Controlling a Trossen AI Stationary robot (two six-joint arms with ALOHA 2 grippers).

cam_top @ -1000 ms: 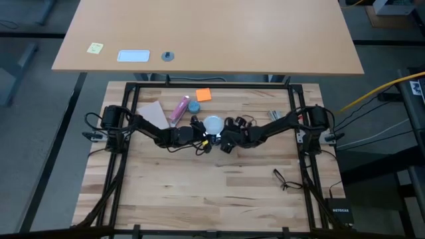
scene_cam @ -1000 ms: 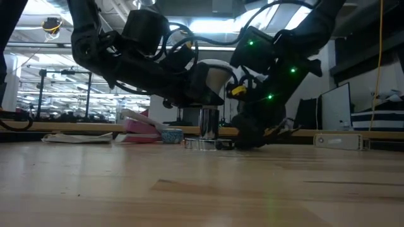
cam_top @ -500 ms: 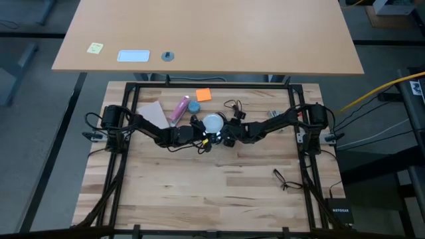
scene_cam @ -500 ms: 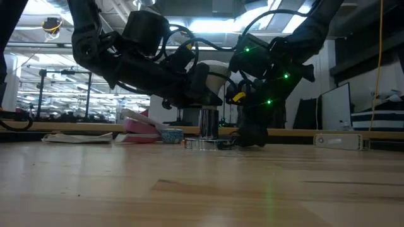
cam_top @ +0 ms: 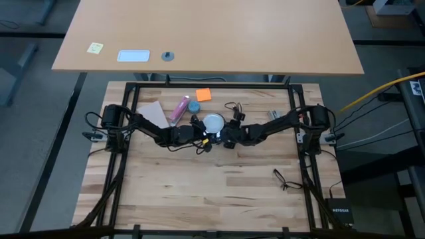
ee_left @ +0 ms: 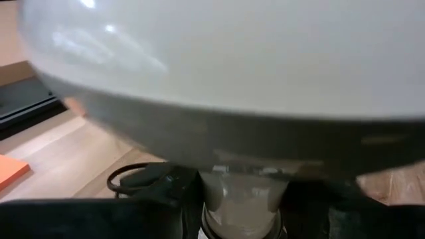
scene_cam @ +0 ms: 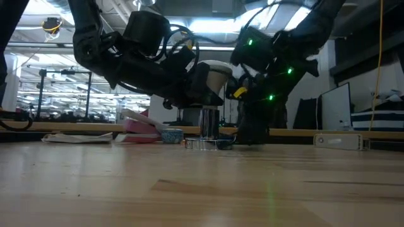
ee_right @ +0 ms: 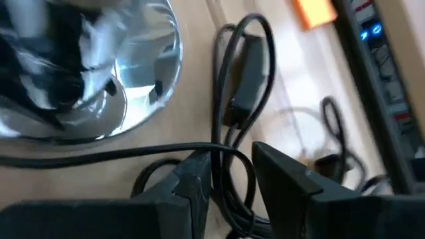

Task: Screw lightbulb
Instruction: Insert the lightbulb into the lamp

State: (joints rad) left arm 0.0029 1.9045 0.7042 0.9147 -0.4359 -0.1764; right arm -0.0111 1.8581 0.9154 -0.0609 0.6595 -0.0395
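The frosted white lightbulb [cam_top: 212, 123] stands upright on the silver post [scene_cam: 208, 123] of the round shiny lamp base [ee_right: 136, 86], at the table's middle. My left gripper [ee_left: 242, 216] reaches in from the left and is shut on the bulb below its globe [scene_cam: 214, 68]. My right gripper [ee_right: 232, 189] comes from the right and points down at the table just right of the base. It is open, and the base's black cord [ee_right: 229, 99] loops between its fingers; I cannot tell whether they touch the cord. My left gripper pinches the bulb's narrow neck [ee_left: 242, 196] between its two fingers [ee_left: 166, 196], just under the globe. The fingers come nearly level from the table's left. The bulb stays upright over the lamp post.
A pink tube [cam_top: 179, 109], a small blue round object [cam_top: 193, 106], an orange note [cam_top: 203, 95] and a sheet of paper [cam_top: 153, 113] lie far-left of the bulb. A black wire piece [cam_top: 282, 178] lies near right. A black frame [cam_top: 133, 89] edges the table.
My right gripper has rolled about its own axis and drawn a little toward the far edge beside the lamp base, so the cord loop behind it now shows. The bulb and my left gripper have kept still.
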